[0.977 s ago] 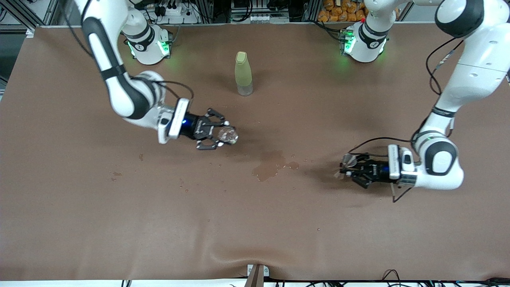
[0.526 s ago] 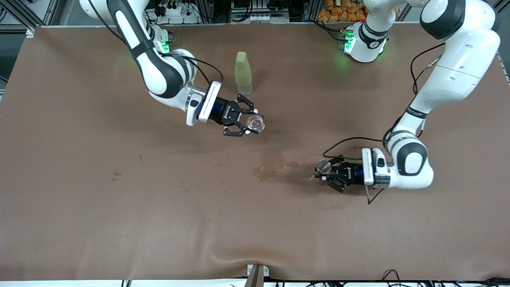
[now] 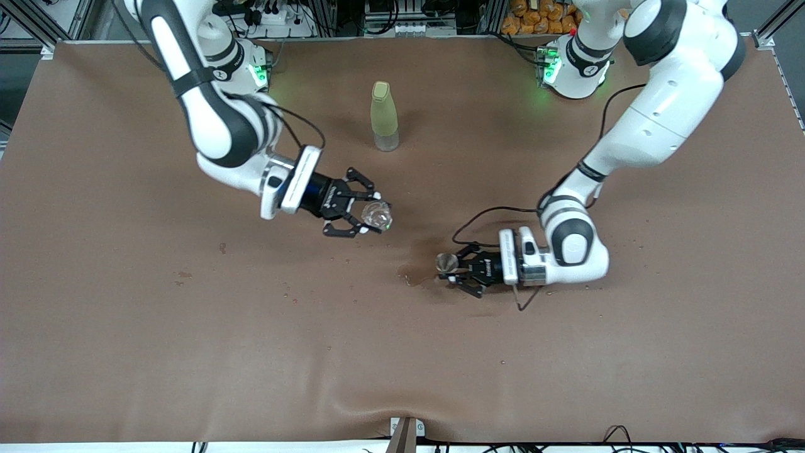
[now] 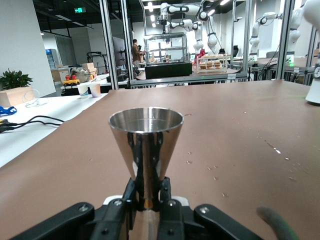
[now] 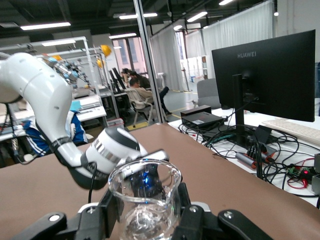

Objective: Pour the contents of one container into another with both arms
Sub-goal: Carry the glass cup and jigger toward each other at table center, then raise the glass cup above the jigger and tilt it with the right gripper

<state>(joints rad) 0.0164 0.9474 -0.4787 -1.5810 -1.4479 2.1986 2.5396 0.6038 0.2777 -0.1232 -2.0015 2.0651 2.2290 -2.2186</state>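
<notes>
The whole move depends on one gap: the two vessels are held up well apart, and neither mouth is over the other.

In the front view the right arm comes from the upper left of the frame. Its right pincer (image 3: 365,214) is pressed onto a small clear glass beaker (image 3: 376,216), left of the centre of the picture, over bare brown cloth of the counter (image 3: 126,327). The left arm comes from the upper right of the frame. Its left pincer (image 3: 454,269) pinches the narrow stem of a small shiny steel cone-shaped cup (image 3: 447,262), a little right of and below the centre, over the edge of a dark wet stain (image 3: 422,253). The cup therefore lies to the lower right of the beaker in that picture, with the stain just left of the cup. Both vessels stand upright, long axis vertical. I judge that one must come above the other and then tilt; which one pours I cannot tell.

The left wrist view shows the cup (image 4: 145,145) has an open round mouth and the pincer (image 4: 146,200) grips low on it. The right wrist view shows the beaker (image 5: 145,197) has a round rim. Liquid inside either I cannot see.

A pale yellow-green capped bottle (image 3: 383,116) stands untouched at the upper centre of the front view.
</notes>
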